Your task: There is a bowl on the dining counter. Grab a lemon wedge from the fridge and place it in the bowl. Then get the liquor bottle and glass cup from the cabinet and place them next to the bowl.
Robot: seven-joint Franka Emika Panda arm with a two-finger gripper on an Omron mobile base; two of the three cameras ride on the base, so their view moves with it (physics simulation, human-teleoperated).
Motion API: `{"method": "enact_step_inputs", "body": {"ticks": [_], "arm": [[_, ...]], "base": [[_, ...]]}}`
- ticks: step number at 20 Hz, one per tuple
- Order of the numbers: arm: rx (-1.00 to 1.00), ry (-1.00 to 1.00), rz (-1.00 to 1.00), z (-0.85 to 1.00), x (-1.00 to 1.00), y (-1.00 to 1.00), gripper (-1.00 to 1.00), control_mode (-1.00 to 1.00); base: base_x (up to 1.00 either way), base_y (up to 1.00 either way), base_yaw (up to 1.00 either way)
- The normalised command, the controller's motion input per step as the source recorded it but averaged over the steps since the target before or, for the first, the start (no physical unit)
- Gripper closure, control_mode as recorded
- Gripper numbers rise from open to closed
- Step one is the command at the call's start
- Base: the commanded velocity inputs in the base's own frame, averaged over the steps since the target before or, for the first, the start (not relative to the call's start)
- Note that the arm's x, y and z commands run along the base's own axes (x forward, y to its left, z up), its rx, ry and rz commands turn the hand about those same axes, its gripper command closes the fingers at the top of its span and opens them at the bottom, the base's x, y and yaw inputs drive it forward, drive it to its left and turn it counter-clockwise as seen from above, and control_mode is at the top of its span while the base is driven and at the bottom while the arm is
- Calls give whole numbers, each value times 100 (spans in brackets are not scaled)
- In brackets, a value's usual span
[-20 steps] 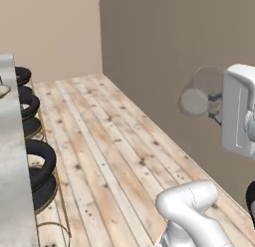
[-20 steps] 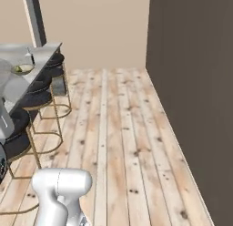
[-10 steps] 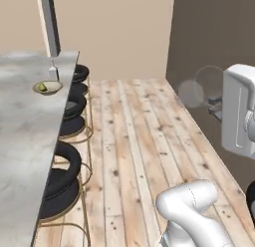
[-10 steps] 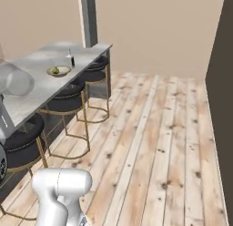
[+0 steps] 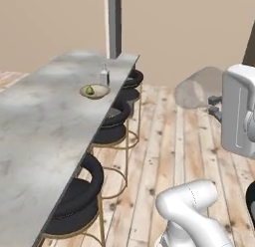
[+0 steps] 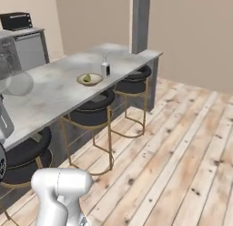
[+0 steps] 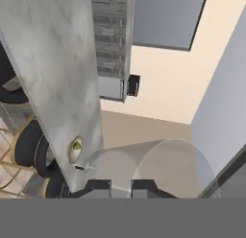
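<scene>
On the long marble dining surface (image 5: 45, 126) the task stands two-thirds done. The wood-rimmed bowl (image 5: 95, 91) sits toward the far end with the lemon wedge (image 5: 90, 90) already lying inside it, and the liquor bottle (image 5: 104, 75) stands upright just beside the bowl, on its far side. Below the edge of the surface runs a row of black stools with gold frames (image 5: 115, 122), on a pale plank floor (image 5: 164, 141).

To the right, near the robot's hand, hangs the glass cup (image 5: 199, 86), a clear tumbler carried in the air, well apart from the bowl. In the hand view the cup (image 7: 158, 167) lies across the bottom of the frame, right at the fingers (image 7: 121, 188), with the bowl (image 7: 75, 149) small beyond it near the end of the surface. The fingers appear to be closed on the cup, though the rendering is faint and the contact itself is hard to make out. From the right base camera the cup (image 6: 13, 70) shows at the left edge, with the bowl (image 6: 89, 78) and bottle (image 6: 105, 68) farther along the surface.

The step in hand looks like the last one: bringing the cup to the surface. What it calls for next is a closer approach, then lowering the cup upright onto bare marble near the bowl without knocking the bottle.
</scene>
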Motion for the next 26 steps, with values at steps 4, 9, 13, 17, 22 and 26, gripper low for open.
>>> {"method": "enact_step_inputs", "body": {"ticks": [4,9,13,17,22,26], "arm": [[0,0,0,0,0,0,100,100],[0,0,0,0,0,0,100,100],[0,0,0,0,0,0,100,100],[0,0,0,0,0,0,100,100],[0,0,0,0,0,0,100,100],[0,0,0,0,0,0,100,100]], "base": [[70,-61,46],[64,-70,42],[59,-67,44],[57,-61,47],[60,-46,54],[58,-40,57]]}}
